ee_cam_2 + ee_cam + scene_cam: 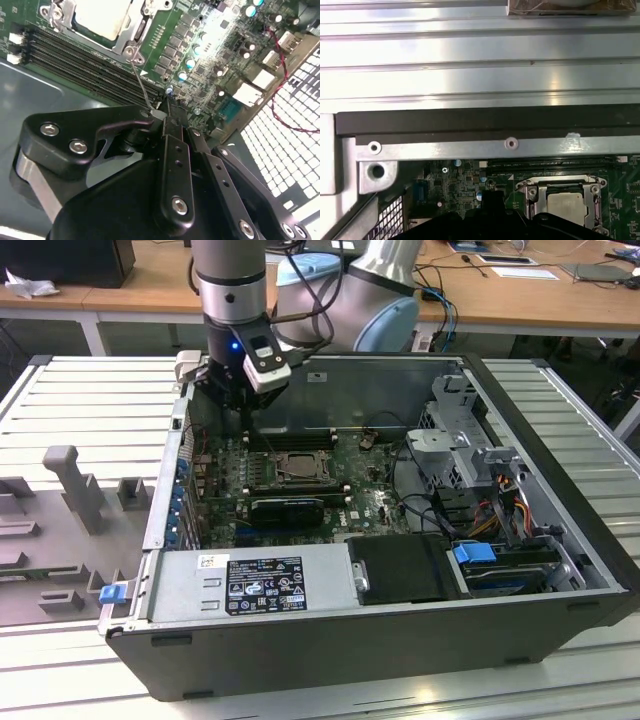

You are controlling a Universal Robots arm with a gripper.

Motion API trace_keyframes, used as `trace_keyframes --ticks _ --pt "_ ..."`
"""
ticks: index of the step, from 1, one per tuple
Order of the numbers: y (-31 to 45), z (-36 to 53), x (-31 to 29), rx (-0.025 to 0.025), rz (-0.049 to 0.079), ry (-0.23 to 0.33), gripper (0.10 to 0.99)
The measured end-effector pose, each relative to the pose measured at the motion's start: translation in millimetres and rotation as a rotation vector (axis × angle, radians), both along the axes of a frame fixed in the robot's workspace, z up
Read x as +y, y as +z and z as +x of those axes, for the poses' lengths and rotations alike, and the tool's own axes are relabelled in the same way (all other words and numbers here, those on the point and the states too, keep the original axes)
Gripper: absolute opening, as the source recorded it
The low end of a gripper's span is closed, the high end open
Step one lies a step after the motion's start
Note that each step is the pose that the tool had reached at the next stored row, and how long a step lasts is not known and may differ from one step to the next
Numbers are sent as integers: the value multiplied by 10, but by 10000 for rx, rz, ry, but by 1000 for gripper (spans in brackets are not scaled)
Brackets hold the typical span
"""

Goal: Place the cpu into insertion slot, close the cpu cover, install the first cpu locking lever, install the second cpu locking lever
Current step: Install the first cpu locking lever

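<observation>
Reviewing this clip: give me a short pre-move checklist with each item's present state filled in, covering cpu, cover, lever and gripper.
1. cpu seated in the insertion slot: ok, its pale top lies flat inside the frame in both wrist views.
2. cpu cover down over the chip: ok, the frame looks flat around it.
3. Thin locking lever latched: not ok, it rises free from near the socket corner up to the fingertips.
4. gripper grip on that lever: ok, the fingertips appear closed on its end.
5. Other lever's state: cannot tell.
6. Arm inside the computer case without touching its walls: ok in the exterior view.
</observation>
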State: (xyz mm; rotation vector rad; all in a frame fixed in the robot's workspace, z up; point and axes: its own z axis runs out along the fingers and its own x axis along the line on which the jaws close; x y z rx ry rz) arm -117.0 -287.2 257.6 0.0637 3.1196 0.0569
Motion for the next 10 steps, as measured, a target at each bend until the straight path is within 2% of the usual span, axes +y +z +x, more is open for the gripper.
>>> trace_keyframes --ticks 6,10 --pt "0 234 2 9 -1 1 106" --pt "-2 295 2 14 -19 -2 106"
